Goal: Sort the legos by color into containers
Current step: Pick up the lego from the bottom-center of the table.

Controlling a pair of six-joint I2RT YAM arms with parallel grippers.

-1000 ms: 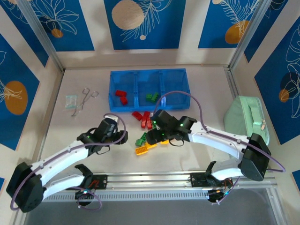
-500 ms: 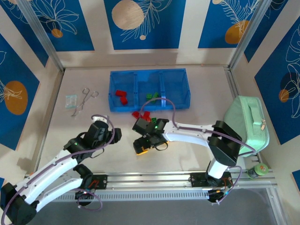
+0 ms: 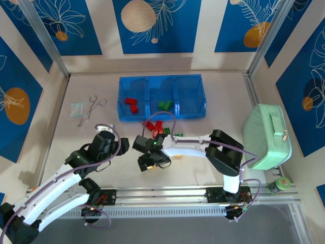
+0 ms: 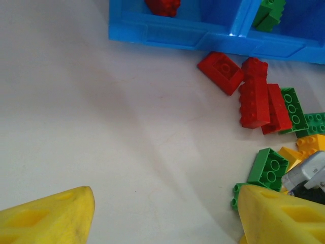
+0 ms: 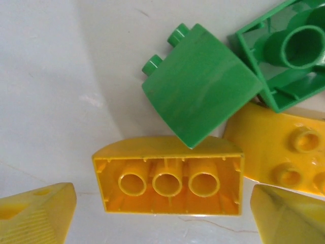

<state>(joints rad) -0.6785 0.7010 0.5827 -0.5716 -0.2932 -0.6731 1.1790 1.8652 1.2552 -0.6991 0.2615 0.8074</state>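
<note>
Looking down through the right wrist camera, I have the right gripper [image 5: 162, 216] over a yellow brick [image 5: 167, 182] lying studs-down on the counter [image 5: 61, 76], its three hollow tubes facing up; the fingers [image 5: 35, 216] stand wide and hold nothing. The brick sits just ahead of the tips and between them, its long axis running from one finger to the other; I judge that closing would take it by its short ends, with little room to spare. A green brick [image 5: 200, 94] leans on its far edge and may get dragged along.

From above, the right gripper [image 3: 149, 161] is at the near end of the loose pile [image 3: 155, 127], just in front of the blue tray [image 3: 161, 78]; red bricks [image 3: 131, 104] lie in the left compartment, green ones [image 3: 164, 104] in the middle.

The left gripper [image 3: 109, 145] hangs beside the pile, jaws wide and bare; the right arm is the nearer.

I can read no brand or writing anywhere.
</note>
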